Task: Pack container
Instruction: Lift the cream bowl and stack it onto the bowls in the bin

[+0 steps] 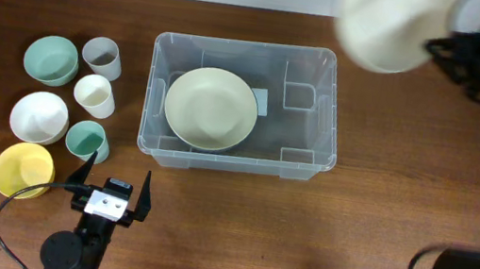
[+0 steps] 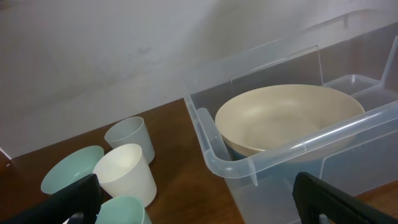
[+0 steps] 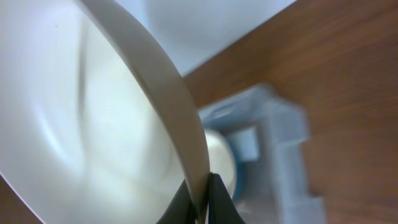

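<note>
Pinching bowl (image 3: 93, 124), right hand (image 3: 200, 200) (wrist view)

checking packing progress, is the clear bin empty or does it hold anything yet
Not empty: one pale bowl sits upright in the left half of the container.

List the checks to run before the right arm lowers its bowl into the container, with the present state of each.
1. Grip: right jaws shut on the held bowl at its rim: ok.
2. The container stands upright, open on top: ok.
3. The cream bowl inside lies upright, ready to nest into: ok.
4. The held bowl centred over it: not ok, it hangs near the container's far right corner.
5. The left jaws open, clear of the container: ok.
6. Height of the held bowl above the rim: well clear of it: ok.
</note>
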You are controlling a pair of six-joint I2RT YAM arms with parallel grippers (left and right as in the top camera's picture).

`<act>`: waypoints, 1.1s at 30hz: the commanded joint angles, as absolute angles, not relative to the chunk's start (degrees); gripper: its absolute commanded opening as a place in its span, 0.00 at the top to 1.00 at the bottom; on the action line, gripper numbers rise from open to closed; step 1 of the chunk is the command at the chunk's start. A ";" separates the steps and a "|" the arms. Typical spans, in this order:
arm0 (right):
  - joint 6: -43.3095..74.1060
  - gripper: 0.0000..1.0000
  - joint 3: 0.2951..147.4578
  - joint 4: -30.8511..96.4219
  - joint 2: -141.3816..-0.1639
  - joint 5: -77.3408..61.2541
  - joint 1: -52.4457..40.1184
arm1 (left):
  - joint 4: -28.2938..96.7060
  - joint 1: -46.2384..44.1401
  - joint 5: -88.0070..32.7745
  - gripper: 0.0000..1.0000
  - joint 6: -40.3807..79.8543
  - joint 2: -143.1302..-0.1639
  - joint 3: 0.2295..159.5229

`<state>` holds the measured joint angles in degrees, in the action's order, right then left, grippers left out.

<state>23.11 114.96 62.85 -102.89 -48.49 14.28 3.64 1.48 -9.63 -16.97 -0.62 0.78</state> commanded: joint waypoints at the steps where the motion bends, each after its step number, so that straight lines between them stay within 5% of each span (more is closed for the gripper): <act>1: 19.20 0.96 115.07 64.51 -101.93 -41.15 5.45 | 3.73 1.78 -10.07 0.00 -17.23 -0.34 0.54; 16: 20.45 0.96 114.37 65.36 -110.89 -29.28 -17.50 | 3.73 1.78 -10.07 0.00 -17.23 -0.34 0.54; 33: 22.96 0.96 114.37 61.87 -124.03 -29.69 -20.99 | 3.73 1.78 -10.07 0.00 -17.26 -0.34 0.54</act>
